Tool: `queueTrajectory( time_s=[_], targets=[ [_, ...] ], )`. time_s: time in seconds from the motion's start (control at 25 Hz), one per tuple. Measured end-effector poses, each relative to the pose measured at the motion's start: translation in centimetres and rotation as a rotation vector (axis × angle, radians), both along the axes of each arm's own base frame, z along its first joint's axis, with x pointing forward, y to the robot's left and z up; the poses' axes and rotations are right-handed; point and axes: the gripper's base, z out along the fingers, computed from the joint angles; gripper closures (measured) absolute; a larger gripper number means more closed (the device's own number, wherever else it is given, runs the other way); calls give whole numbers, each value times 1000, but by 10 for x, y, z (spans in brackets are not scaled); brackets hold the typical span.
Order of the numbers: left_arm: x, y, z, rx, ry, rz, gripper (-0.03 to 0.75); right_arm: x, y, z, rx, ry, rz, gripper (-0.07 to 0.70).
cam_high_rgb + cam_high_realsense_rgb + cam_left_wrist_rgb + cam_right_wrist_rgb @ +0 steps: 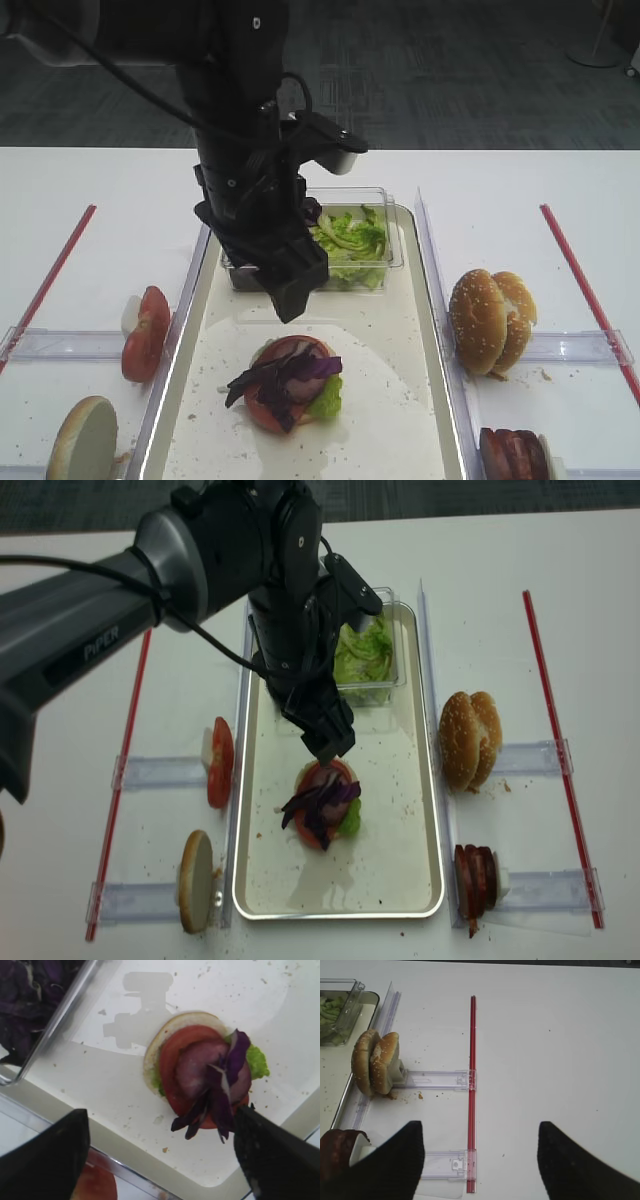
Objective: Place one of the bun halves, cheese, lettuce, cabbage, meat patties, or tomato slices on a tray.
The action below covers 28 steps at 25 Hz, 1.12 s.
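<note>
On the tray (395, 410) lies a stack: a bun half (156, 1045) at the bottom, then lettuce (258, 1060), a tomato slice (172, 1057) and a meat patty (200, 1066), with purple cabbage (283, 378) on top. My left gripper (287, 292) hangs a little above and behind the stack, open and holding nothing. In the left wrist view its black fingers (45, 1160) stand wide apart beside the stack. My right gripper (481, 1127) is open and empty over the bare table to the right of the tray.
A clear box of lettuce (352, 242) and cabbage sits at the tray's far end. Left holders carry tomato slices (146, 332) and a bun half (84, 436). Right holders carry bun halves (490, 320) and meat patties (514, 455). Red strips (583, 290) edge the workspace.
</note>
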Motion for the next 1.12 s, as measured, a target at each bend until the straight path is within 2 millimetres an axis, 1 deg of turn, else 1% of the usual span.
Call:
queueTrajectory(
  time_s=[0.12,0.28,0.52,0.72,0.96,1.12],
  targets=[
    [7,10,0,3,-3,32,172,0,0,0,0,0,0,123],
    [24,33,0,10,-7,112,172,0,0,0,0,0,0,124],
    [49,80,0,10,-6,256,171,0,0,0,0,0,0,123],
    [65,120,0,7,-11,373,171,0,0,0,-2,0,1,124],
    [77,164,0,3,-18,501,171,0,0,0,-3,0,2,123],
    [80,188,0,4,-17,568,171,0,0,0,-3,0,2,124]
  ],
)
